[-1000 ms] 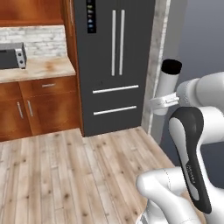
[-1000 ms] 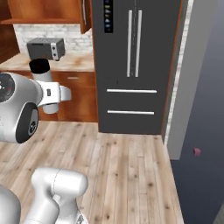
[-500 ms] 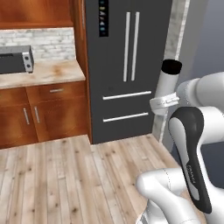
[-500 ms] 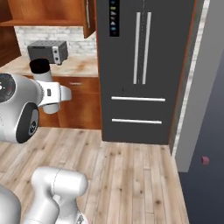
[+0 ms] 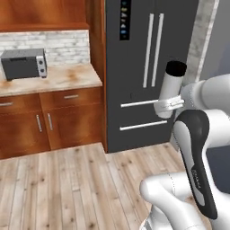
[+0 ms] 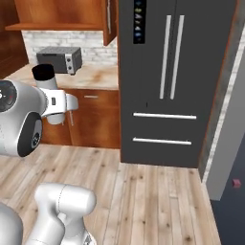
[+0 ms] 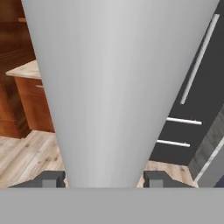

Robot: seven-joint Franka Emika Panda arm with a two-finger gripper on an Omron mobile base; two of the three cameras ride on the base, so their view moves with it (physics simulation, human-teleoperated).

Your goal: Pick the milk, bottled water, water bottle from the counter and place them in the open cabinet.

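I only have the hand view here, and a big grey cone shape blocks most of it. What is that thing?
Observer: It is the water bottle, a silver cylinder with a black cap, upright in the tool.
Operator: Is it really gripped?
Observer: Yes, the base views show the fingers closed on its lower body, off any surface.
Operator: What is ahead of the robot?
Observer: A dark fridge with long silver handles.
Operator: Anything beside it?
Observer: A toaster oven sits on the stone top backed by white brick, left of the fridge.
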